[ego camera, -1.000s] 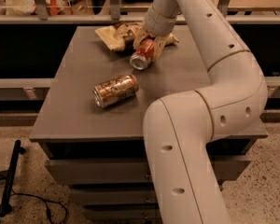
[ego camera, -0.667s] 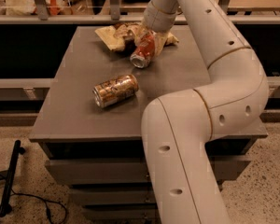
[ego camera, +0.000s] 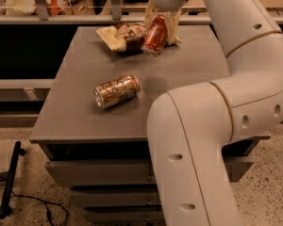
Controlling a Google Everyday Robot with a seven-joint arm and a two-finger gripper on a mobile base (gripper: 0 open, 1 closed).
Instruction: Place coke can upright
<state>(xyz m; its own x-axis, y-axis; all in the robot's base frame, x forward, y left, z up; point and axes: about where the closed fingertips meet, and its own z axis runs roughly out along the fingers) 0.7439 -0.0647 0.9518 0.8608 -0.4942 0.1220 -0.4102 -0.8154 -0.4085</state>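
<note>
Arm (ego camera: 236,102): big white arm. It fills the 3 to 6 o'clock side of the view, and the table's right front corner shows just below the elbow. The forearm runs up to 12 o'clock.

Table (ego camera: 80,117): grey flat top with drawers (ego camera: 99,173) under it. The front edge at 6 o'clock is partly hidden by the arm and the left edge at 9 o'clock is in full view. The right edge shows only near the back and at the front corner, and the rest is hidden behind the arm. The back edge lies close under a rail (ego camera: 61,19). Bare top runs along the whole left side and the front strip, and there is another bare patch in the middle at 3 o'clock of the brown can.

Floor (ego camera: 273,192): speckled. A black pole (ego camera: 10,178) and a cable (ego camera: 37,206) lie at 8 o'clock, off the table.

Snack bag (ego camera: 122,36): crumpled, tan and brown. It is at 11 o'clock on the table, near the back edge and just beside the coke can.

Brown can (ego camera: 117,91): gold-brown pattern, lying on its side with its silver end facing 8 o'clock. It sits left of the table's centre, well in from the left and front edges and well apart from the coke can.

Coke can (ego camera: 154,36): red, tilted rather than upright, with its top leaning toward 1 o'clock. It is at 12 o'clock on the table near the back edge. Cannot tell if its lower end touches the top.

Gripper (ego camera: 161,26): at 12 o'clock, reaching down from the top of the view over the back of the table. Its jaws are clenched on the coke can.
</note>
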